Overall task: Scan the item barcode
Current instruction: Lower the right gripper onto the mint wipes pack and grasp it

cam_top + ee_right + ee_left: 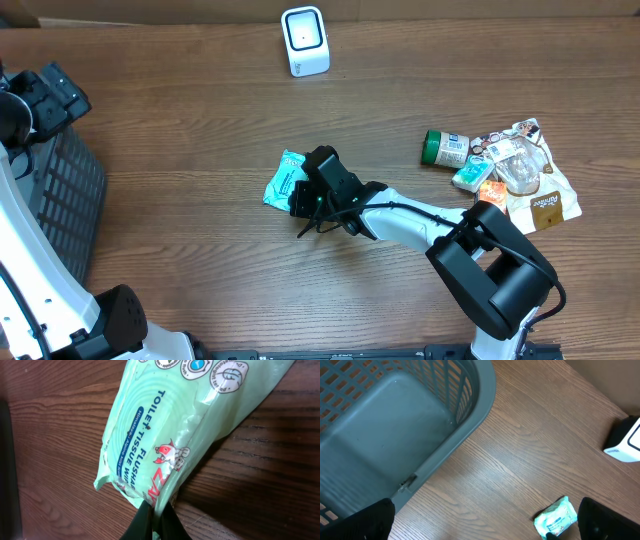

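Wooden table (pixel 200 120), shown from overhead and from both wrists. The right gripper (pixel 156 512) is closed, its fingertips pinching one edge of a green pack of flushable toilet wipes (pixel 165 435) that rests on the wood directly ahead of it. The left gripper (pixel 485 510), spread wide and holding nothing, hangs over the rim of a grey plastic basket (pixel 395 425). A white barcode scanner (pixel 305 40) stands well beyond the right gripper, and a pile of packets (pixel 520 175) lies to the right of it.
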Controlling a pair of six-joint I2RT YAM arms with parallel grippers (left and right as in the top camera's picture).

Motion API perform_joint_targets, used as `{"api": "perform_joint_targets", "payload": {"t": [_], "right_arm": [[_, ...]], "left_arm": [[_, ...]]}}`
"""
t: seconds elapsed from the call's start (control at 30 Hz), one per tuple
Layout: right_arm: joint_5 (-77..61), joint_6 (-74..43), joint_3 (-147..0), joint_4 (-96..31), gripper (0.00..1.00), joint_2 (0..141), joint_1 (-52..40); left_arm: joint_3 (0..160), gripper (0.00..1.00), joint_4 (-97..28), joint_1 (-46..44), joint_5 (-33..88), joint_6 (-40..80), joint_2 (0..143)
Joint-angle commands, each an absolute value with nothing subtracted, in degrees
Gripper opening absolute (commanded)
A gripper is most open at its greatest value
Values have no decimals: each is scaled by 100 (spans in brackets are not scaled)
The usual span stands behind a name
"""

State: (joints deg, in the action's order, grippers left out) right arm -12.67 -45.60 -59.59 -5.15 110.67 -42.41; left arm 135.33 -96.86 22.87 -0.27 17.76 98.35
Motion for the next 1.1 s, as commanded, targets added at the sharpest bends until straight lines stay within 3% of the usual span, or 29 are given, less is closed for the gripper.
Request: {"api": "perform_joint_targets", "payload": {"t": [0.0, 0.43, 0.73, 1.07], "right_arm": [[-1271, -4517, -5924, -480, 4, 11109, -4237], [-1302, -4515, -5927, -523, 4, 11091, -4198], [-596, -4042, -5937, -1485, 4, 10296, -4119], [-552, -3562, -5999, -1697, 4, 10296, -4117]], "left_arm": [[13600, 100, -9679, 2281, -60, 1673, 9749], [13600, 100, -9679, 2281, -60, 1673, 9749], [13600, 100, -9679, 2281, -60, 1673, 9749], [13600, 100, -9679, 2281, -60, 1673, 9749]]}}
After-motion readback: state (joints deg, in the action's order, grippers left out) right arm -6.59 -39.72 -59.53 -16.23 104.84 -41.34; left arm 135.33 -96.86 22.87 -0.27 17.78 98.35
